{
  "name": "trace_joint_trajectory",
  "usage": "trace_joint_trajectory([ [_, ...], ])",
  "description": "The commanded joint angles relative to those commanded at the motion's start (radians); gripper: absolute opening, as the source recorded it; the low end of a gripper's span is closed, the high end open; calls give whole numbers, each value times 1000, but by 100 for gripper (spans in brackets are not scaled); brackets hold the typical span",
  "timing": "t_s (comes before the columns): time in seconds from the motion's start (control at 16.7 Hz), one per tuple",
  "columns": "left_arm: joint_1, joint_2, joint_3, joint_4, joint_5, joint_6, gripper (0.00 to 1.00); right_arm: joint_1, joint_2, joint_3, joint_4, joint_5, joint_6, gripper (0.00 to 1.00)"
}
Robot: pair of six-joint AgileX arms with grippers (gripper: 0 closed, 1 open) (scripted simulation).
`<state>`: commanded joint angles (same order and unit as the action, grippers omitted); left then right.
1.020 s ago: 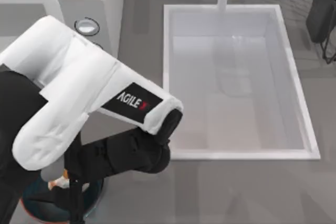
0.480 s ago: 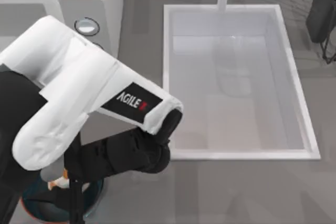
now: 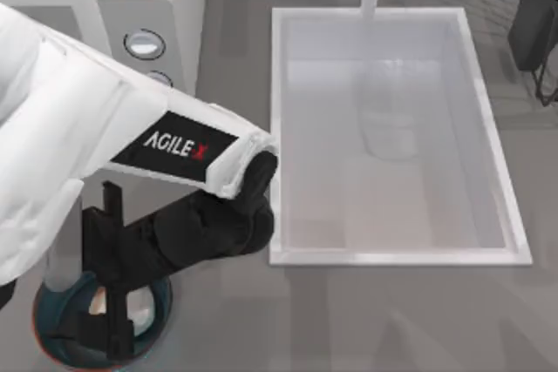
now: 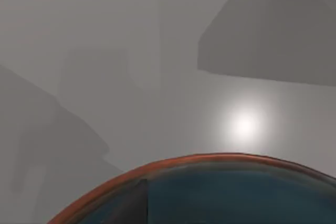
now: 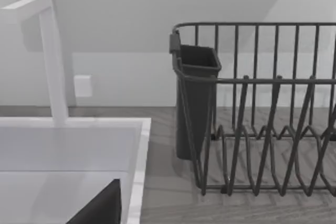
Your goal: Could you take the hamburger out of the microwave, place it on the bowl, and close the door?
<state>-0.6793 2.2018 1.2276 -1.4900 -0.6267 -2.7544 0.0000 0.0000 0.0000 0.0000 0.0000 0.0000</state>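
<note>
Low — left pincer (image 3: 109,315) (over bowl (image 3: 48,341))

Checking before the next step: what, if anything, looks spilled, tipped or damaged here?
Nothing stands out. The bowl sits upright at the table's near left corner, under the left claw. The sink and the dish rack look tidy, with no spill visible.

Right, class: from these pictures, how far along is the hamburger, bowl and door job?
Done: the hamburger is out of the microwave and down at the bowl. In hand: the left gripper hangs over the bowl; whether it has let go is unclear. Left: closing the door, whose state I cannot tell.
</note>
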Motion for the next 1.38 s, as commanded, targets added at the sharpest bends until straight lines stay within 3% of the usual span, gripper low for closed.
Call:
trace_joint_trajectory([
  [0.3,155,-334,-164,292,71,418,100,0,0,0,0,0,0,100],
  [1.02,545,-1531,-808,1123,393,2011,100,0,0,0,0,0,0,100],
  [1.2,607,-1808,-969,1278,481,2337,100,0,0,0,0,0,0,100],
  [1.38,649,-2024,-1103,1394,556,2570,100,0,0,0,0,0,0,100],
])
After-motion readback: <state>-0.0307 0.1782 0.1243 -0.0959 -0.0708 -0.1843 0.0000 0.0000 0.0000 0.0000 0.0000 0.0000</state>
